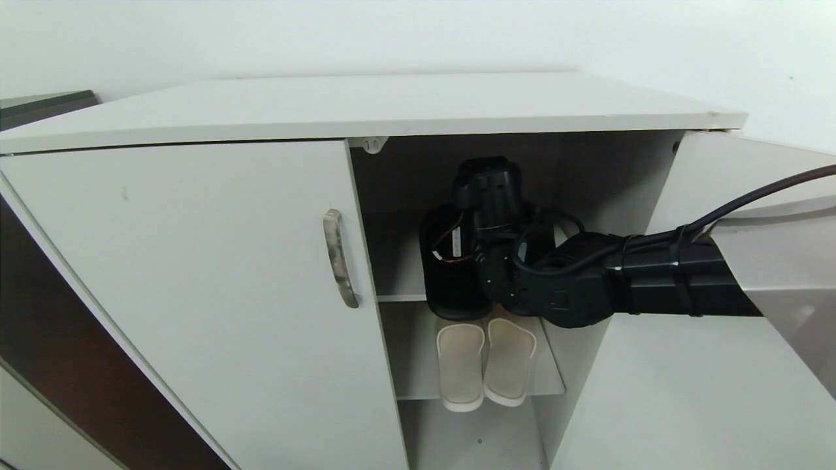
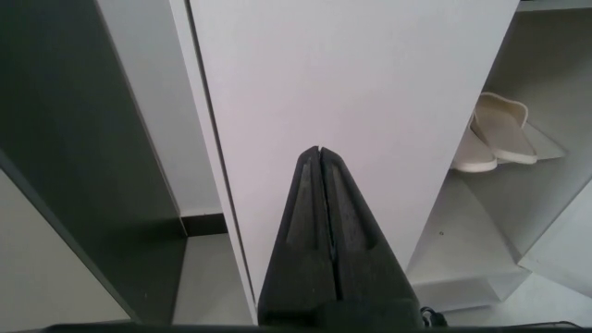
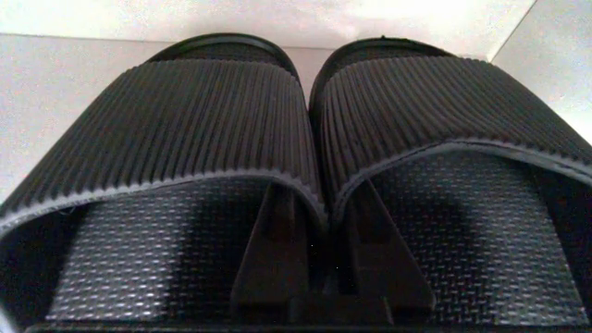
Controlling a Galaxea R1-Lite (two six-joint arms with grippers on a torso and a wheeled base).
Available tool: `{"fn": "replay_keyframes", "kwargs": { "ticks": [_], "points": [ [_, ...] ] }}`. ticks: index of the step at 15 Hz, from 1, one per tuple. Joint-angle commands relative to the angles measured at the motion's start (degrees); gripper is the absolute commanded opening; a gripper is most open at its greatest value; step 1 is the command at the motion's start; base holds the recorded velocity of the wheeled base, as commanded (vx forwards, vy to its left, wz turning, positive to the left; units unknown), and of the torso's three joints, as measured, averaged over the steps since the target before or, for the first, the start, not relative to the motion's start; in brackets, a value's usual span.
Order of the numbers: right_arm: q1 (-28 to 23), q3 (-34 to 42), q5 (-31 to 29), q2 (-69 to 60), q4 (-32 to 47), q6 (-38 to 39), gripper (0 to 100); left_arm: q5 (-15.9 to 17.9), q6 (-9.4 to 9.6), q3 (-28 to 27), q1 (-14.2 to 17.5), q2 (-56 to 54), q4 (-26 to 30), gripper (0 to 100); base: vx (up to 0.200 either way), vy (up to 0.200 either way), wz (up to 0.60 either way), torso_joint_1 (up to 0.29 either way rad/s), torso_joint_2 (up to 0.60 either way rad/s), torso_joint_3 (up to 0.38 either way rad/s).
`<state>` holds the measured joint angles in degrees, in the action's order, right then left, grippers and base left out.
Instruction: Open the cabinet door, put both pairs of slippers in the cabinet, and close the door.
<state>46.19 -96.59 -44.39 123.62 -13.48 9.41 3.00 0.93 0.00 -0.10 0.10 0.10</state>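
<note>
Gripping black slippers (image 1: 450, 274) with right gripper (image 3: 319, 213), upright at upper shelf of cabinet (image 1: 392, 104), above white slippers (image 1: 483, 362) on lower shelf. Right wrist close-up: one finger inside each slipper, pinching inner strap edges together. Left wrist: left gripper (image 2: 319, 162) pressed closed, empty, near closed left door (image 2: 351, 83).

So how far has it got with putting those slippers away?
Done: the right door is open, and the white slippers lie on the lower shelf. In hand: the right gripper holds the black slippers inside the cabinet, at the upper shelf. Left to do: let go, pull the arm out and close the door.
</note>
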Motion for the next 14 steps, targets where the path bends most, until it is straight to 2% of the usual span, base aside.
{"fn": "replay_keyframes", "kwargs": {
  "ticks": [1,7,8,12,14],
  "points": [
    [-0.05,-0.01,0.00,0.21,-0.05,-0.01,0,-0.01,-0.05,0.00,0.01,-0.01,-0.01,0,0.000,0.000,0.00,0.000,0.00,0.000],
    [0.04,0.08,0.00,0.56,-0.05,-0.01,0,-0.01,-0.05,0.00,0.01,-0.01,-0.01,0,0.000,0.000,0.00,0.000,0.00,0.000],
    [0.04,0.17,0.00,0.56,-0.05,-0.01,100,-0.01,-0.05,0.00,0.01,-0.01,-0.01,0,0.000,0.000,0.00,0.000,0.00,0.000],
    [1.10,3.07,-0.44,-1.46,-0.05,0.08,100,-0.01,-0.05,0.00,0.01,-0.01,-0.01,0,0.000,0.000,0.00,0.000,0.00,0.000],
    [2.59,8.08,-0.70,-5.24,-0.23,0.08,100,-0.01,-0.05,0.00,0.01,-0.01,-0.01,0,0.000,0.000,0.00,0.000,0.00,0.000]
  ]
}}
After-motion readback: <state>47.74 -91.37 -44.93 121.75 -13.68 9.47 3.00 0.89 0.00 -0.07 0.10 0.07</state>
